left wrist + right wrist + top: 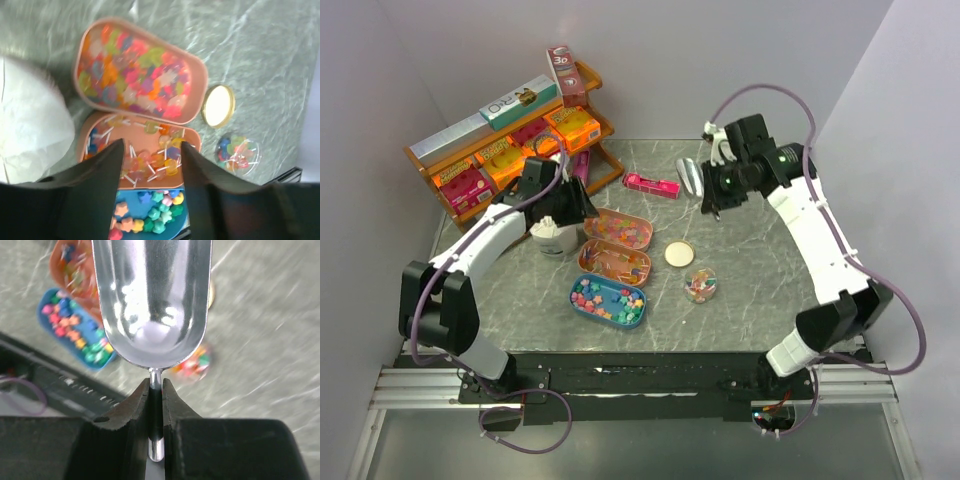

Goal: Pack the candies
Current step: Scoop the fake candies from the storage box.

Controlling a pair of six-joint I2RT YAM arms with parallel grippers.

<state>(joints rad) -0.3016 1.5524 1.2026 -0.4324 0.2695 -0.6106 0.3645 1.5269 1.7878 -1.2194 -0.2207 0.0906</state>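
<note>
The candies lie in three open trays: mixed gummies in a pink tray [618, 228] [140, 70], lollipops in an orange tray [615, 262] [150, 150], and star sweets in a blue tray [608, 300] [150, 215]. A small clear jar [700, 285] [237, 151] holds a few candies, and its gold lid [679, 253] [218, 105] lies beside it. My left gripper [570, 208] [151, 146] is open and empty above the lollipop tray. My right gripper [710, 192] [155, 386] is shut on the handle of an empty metal scoop [690, 177] [150, 295], held high at the back.
A white paper cup [555, 238] [27, 130] stands just left of the trays, under my left wrist. A wooden shelf [500, 150] with orange and pink boxes stands at the back left. A pink box [652, 184] lies near the scoop.
</note>
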